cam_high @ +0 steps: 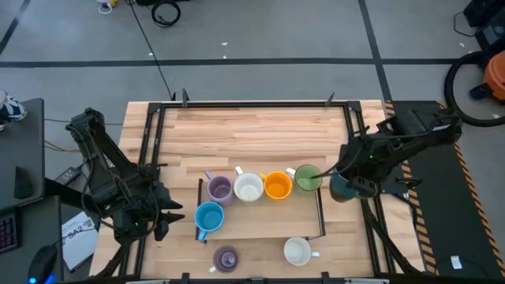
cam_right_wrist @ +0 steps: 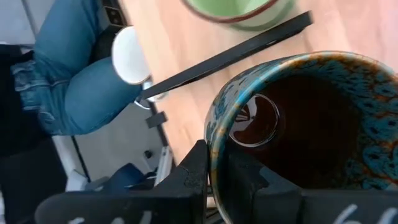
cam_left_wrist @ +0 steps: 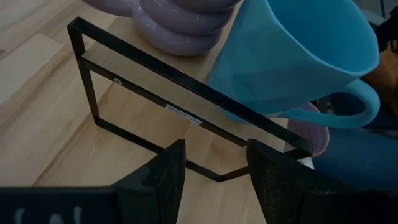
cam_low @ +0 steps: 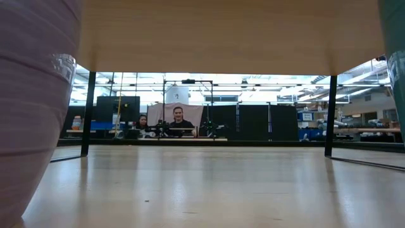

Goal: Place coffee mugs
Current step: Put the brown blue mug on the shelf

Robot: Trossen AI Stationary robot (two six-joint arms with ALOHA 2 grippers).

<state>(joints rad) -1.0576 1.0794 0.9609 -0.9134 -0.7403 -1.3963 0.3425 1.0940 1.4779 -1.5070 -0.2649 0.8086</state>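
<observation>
Desk (cam_high: 260,126) of pale wood, viewed from above. Left end effector (cam_high: 162,217) is hovering at the desk's left edge, fingers apart and empty, just beside the light blue mug (cam_high: 208,216). On the black-framed rack (cam_high: 322,214), a purple mug (cam_high: 219,189), white mug (cam_high: 248,188), orange mug (cam_high: 277,185) and green mug (cam_high: 307,178) are standing in a row. A second purple mug (cam_high: 226,257) and a second white mug (cam_high: 297,251) are sitting nearer the front edge. Right end effector (cam_right_wrist: 214,180) is pinching the rim of the dark mug (cam_high: 344,186), holding it just right of the green one.
</observation>
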